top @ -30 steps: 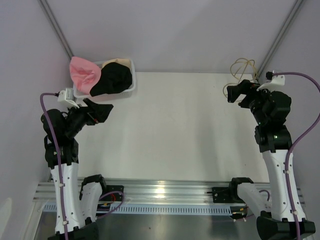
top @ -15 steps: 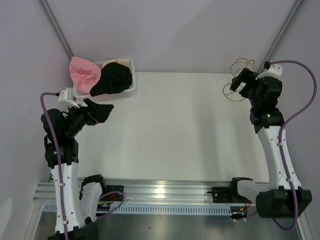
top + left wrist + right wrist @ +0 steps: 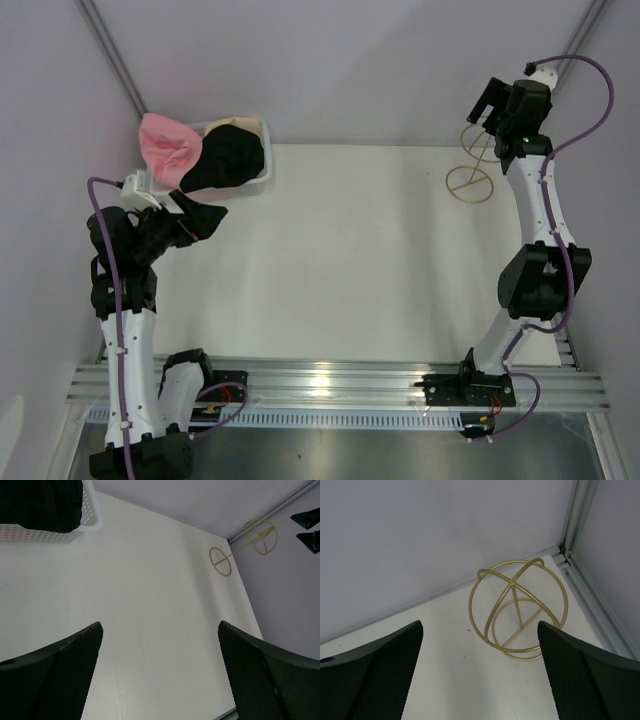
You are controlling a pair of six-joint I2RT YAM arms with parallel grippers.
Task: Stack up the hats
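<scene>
One pink hat (image 3: 165,145), one black hat (image 3: 226,160), one beige hat (image 3: 249,127)

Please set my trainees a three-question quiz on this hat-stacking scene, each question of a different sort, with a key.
1. True or false: the black hat lies in the white basket.
2. Where on the table is the gold wire stand? A: near left corner. B: far right corner. C: centre.
3. Fill in: the jaws of the left gripper and the right gripper are both ____.

Key: 1 true; 2 B; 3 open.
</scene>
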